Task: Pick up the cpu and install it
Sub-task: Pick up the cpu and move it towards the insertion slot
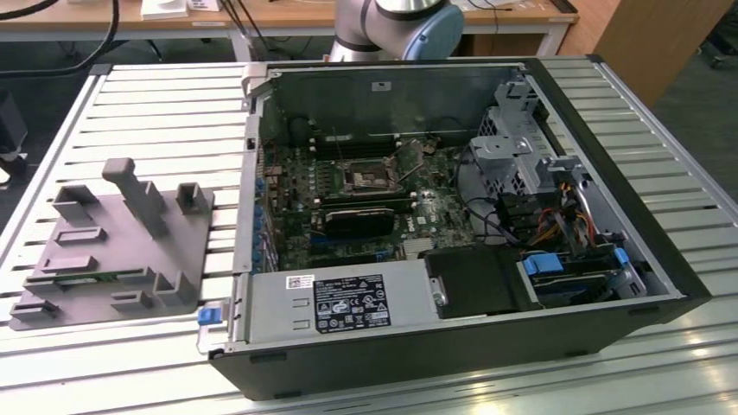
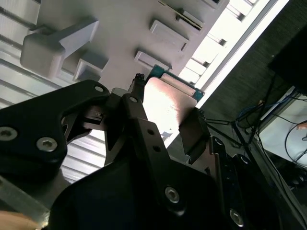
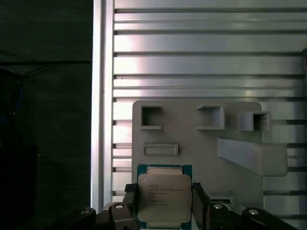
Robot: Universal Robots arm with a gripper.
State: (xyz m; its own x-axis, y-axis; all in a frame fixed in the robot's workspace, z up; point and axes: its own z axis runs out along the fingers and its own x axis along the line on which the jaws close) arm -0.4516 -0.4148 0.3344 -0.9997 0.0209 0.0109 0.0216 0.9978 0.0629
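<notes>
Here the cpu (image 3: 164, 196) sat between the two black fingers (image 3: 198, 203) of the gripper (image 3: 164, 207), metal top plate towards the first wrist view, a green rim showing around it. The fingers pressed on two opposite edges of the cpu: closed on it. The second wrist view agreed: cpu (image 2: 168, 103) clamped between the finger pads (image 2: 192, 132), its plate glaring with reflected light. Behind the cpu lay the grey fixture (image 3: 192, 139) with rectangular pockets and raised blocks. The cpu hung clear of it. The fixture lay on the slatted metal table (image 3: 192, 62), near one table edge. In the exterior view the grey fixture (image 1: 116, 229) stood beside the open computer case (image 1: 461, 346), on the exterior view's left. The motherboard socket (image 1: 369, 177) was inside the case, apart from the fixture.
</notes>
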